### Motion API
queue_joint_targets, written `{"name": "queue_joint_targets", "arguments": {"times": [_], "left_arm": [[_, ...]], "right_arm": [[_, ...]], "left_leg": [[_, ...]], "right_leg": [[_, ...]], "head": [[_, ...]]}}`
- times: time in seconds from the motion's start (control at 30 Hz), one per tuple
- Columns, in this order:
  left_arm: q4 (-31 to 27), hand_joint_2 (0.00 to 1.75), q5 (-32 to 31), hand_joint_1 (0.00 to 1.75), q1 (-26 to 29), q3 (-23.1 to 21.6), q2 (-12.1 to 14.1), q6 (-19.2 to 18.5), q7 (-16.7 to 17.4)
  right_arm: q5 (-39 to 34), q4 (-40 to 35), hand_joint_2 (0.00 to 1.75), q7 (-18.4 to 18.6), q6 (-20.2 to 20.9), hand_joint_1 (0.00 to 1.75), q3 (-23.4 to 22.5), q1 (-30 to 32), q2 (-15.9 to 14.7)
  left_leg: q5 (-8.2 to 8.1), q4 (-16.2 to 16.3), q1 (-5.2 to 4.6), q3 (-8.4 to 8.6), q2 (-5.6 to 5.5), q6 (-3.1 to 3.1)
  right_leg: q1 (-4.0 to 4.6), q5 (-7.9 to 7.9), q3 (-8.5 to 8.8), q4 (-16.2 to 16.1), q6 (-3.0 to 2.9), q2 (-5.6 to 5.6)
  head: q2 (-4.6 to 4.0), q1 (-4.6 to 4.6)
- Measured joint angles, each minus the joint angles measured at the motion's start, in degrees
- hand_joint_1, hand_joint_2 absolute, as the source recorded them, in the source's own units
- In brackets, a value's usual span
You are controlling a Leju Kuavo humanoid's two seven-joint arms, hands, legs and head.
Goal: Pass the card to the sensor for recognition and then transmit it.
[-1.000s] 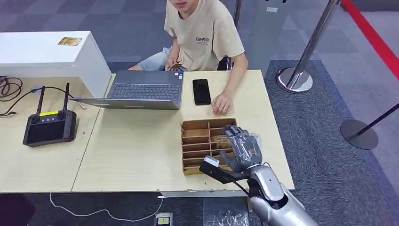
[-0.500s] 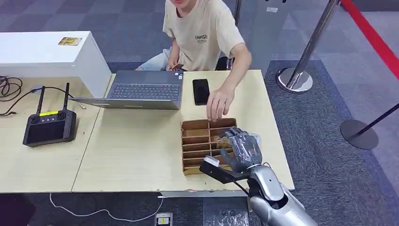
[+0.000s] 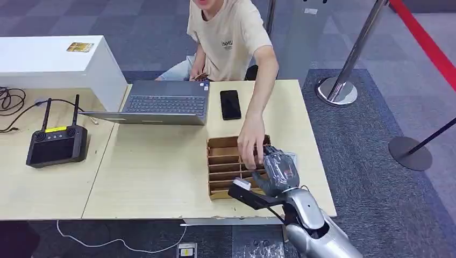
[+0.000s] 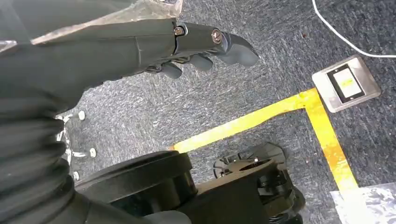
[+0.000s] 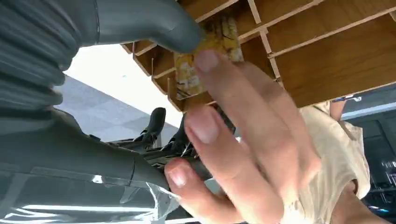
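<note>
A brown cardboard divider box (image 3: 223, 166) stands near the table's front right edge. My right hand (image 3: 278, 173) hovers over its right side. In the right wrist view a yellowish card (image 5: 208, 53) stands in a compartment of the box (image 5: 327, 46), and my grey thumb (image 5: 154, 23) touches it. A person's hand (image 3: 251, 146) reaches into the box, and its fingers (image 5: 243, 116) press on the card and hide my dark fingers' hold. My left hand (image 4: 196, 44) hangs over the carpet and holds nothing. A white block (image 3: 54, 62) with a small yellow patch (image 3: 79, 47) sits far left.
A person in a beige shirt (image 3: 231, 37) sits behind the table (image 3: 150, 172). On it lie a laptop (image 3: 161, 105), a black phone (image 3: 230, 104) and a black remote controller (image 3: 56, 145) with cables. Metal stanchion bases (image 3: 337, 90) stand on the carpet at right.
The person's hand has left the table by the phone and reached down into the box, onto the card beside my right hand. My right hand has hardly moved.
</note>
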Motion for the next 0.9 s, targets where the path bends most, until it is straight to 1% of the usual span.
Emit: {"name": "queue_joint_targets", "arguments": {"times": [0.23,0.27,0.33,0.37,0.43,0.5,0.67,0.9], "left_arm": [[0.0,1.75,0.0,0.00,0.0,0.0,0.0,0.1,0.0],[0.0,1.75,0.0,0.00,0.0,0.0,0.0,0.1,0.0],[0.0,1.75,0.0,0.00,0.0,0.0,0.0,0.2,0.0],[0.0,1.75,0.0,0.00,0.0,0.0,0.0,0.2,0.0],[0.0,1.75,0.0,0.00,0.0,0.0,0.0,0.2,0.0],[0.0,1.75,0.0,0.00,0.0,0.0,0.0,0.2,0.0],[0.0,1.75,0.0,0.00,0.0,0.0,0.0,0.2,0.0],[0.0,1.75,0.0,0.00,0.0,0.0,0.0,0.4,0.0]], "right_arm": [[0.0,0.6,1.75,0.0,-0.3,0.80,0.0,0.0,0.0],[0.0,0.7,1.75,0.0,-0.3,0.89,0.0,0.0,0.0],[0.0,0.9,1.75,-0.1,-0.3,0.91,0.0,0.0,0.0],[0.0,0.9,1.75,-0.1,-0.3,0.98,0.0,0.0,0.0],[0.0,0.9,1.75,-0.1,-0.3,0.98,0.0,-0.1,0.0],[0.0,1.0,1.75,-0.1,-0.3,1.05,0.1,0.0,0.0],[-0.1,1.2,1.75,-0.1,-0.3,1.08,0.1,0.0,0.0],[-0.5,1.5,1.75,-0.1,-0.3,1.06,0.1,0.0,0.0]], "left_leg": [[0.00,0.0,0.00,0.00,0.00,0.00],[0.00,0.0,0.00,0.00,0.00,0.00],[0.00,0.0,0.00,0.00,0.00,0.00],[0.00,0.0,0.00,0.00,0.00,0.00],[0.00,0.0,0.00,0.00,0.00,0.00],[0.00,0.0,0.00,-0.01,0.00,0.00],[0.00,0.0,0.00,0.00,0.00,0.00],[0.00,0.0,0.00,0.00,0.00,0.00]], "right_leg": [[0.00,0.00,0.00,0.0,0.00,0.00],[0.00,0.00,0.00,0.0,0.00,0.00],[0.00,0.00,0.00,0.0,0.00,0.00],[0.00,0.00,0.00,0.0,0.00,0.00],[0.00,0.00,0.00,0.0,0.00,0.00],[0.00,0.00,0.00,0.0,0.00,0.00],[0.00,0.00,0.00,0.0,0.00,0.00],[0.00,0.00,0.00,0.0,0.00,0.00]], "head": [[0.00,0.00],[0.00,0.00],[0.00,0.02],[0.00,0.02],[0.00,0.02],[0.00,0.02],[0.00,0.00],[0.00,0.00]]}}
